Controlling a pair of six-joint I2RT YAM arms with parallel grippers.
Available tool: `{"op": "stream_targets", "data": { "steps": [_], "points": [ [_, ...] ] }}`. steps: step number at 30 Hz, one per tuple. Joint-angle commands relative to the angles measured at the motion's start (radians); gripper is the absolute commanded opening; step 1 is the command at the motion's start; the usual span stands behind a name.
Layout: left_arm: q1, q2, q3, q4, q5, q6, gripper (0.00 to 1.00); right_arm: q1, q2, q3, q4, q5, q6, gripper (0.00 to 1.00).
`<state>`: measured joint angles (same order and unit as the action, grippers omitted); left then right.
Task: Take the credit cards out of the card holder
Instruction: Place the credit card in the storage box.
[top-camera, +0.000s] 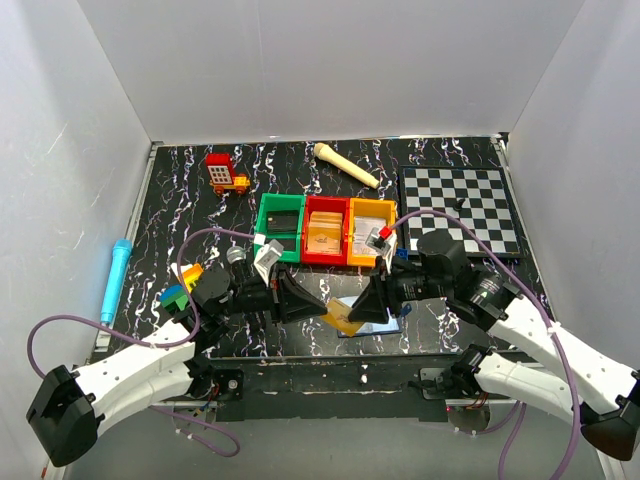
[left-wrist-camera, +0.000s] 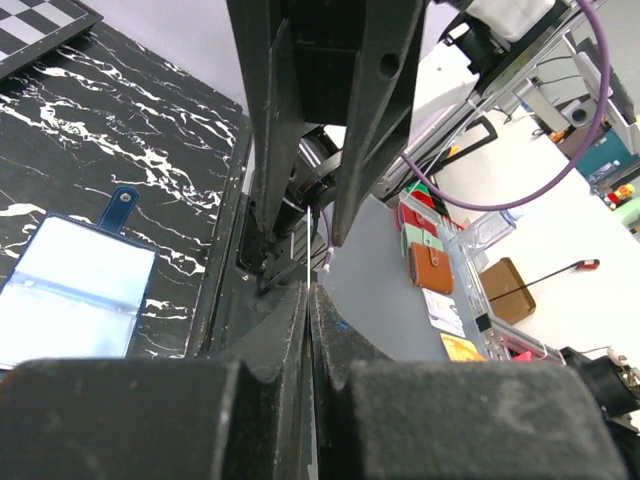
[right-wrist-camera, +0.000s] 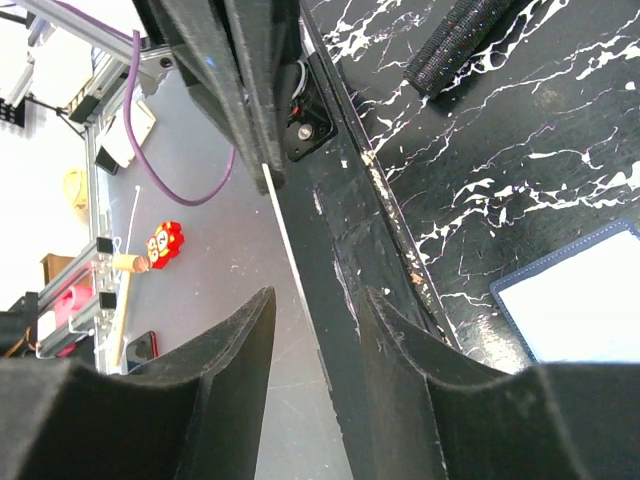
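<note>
lying open, the card holder (left-wrist-camera: 75, 290) is sitting beside the right gripper (right-wrist-camera: 315, 300), whose fingers are apart. the left gripper (left-wrist-camera: 310, 300) is pinching a card (top-camera: 343, 321).

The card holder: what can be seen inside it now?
The card holder lies open, showing pale clear pockets; glare hides whether cards are inside. From above, the right gripper covers part of it. One orange card is outside, at the left gripper.
</note>
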<state>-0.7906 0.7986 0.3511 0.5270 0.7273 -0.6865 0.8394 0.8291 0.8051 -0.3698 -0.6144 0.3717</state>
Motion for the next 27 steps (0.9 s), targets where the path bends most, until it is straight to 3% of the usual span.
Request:
{"op": "stream_targets", "data": {
  "steps": [1, 27],
  "points": [
    [0.005, -0.016, -0.011, 0.07, -0.016, -0.044, 0.0, -0.005, -0.013, -0.02, 0.08, 0.019, 0.041, 0.46],
    [0.007, -0.007, -0.026, 0.079, -0.011, -0.058, 0.0, -0.008, -0.045, -0.034, 0.118, 0.079, 0.072, 0.28]
  ]
}}
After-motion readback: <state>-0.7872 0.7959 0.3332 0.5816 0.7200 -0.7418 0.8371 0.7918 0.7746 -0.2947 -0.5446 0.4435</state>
